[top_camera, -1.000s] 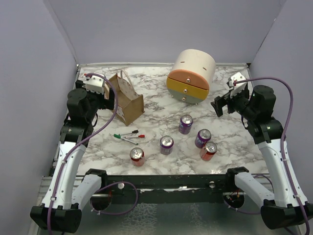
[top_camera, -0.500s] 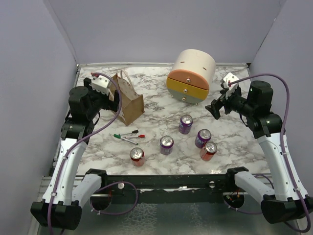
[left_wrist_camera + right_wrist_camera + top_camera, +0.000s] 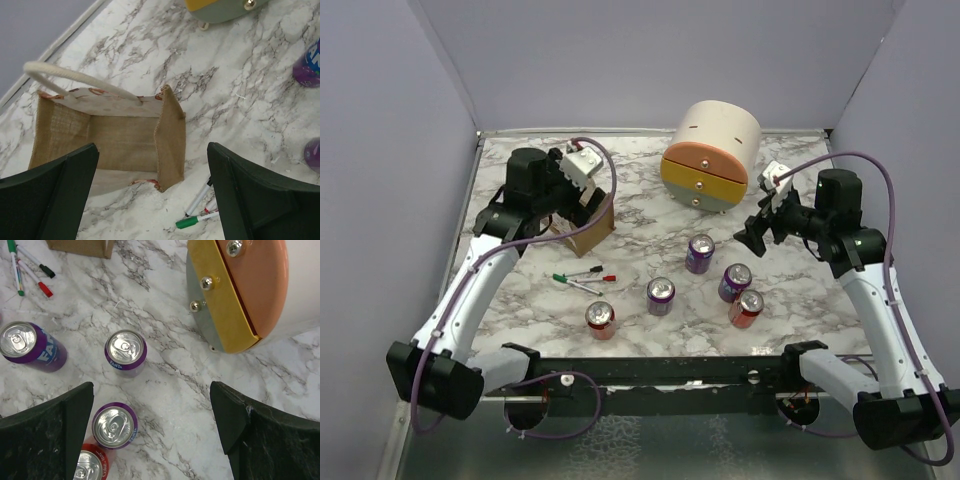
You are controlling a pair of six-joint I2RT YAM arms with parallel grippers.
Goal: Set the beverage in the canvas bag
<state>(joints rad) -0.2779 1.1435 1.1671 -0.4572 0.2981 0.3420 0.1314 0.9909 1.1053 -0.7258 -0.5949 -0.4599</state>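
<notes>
The canvas bag (image 3: 592, 231) stands upright at the left of the marble table (image 3: 640, 190), well back from the arm bases. Its open mouth points straight up. From the left wrist, the mouth is a long rectangle whose long side runs across from one finger toward the other, with a pale loop handle (image 3: 75, 79) arching over the far edge. The left fingers (image 3: 582, 205) hang right above it, spread wide and holding nothing.

5 cans stand upright mid-table, tops up, well apart from the bag: 3 purple (image 3: 700, 253) (image 3: 661, 295) (image 3: 735, 282) and 2 red (image 3: 747, 308) (image 3: 601, 319). The right fingers (image 3: 758, 232) hover above the purple ones, beside the round drawer unit (image 3: 710, 155), also wide and empty. Some markers (image 3: 585, 277) lie just in front of the bag.
</notes>
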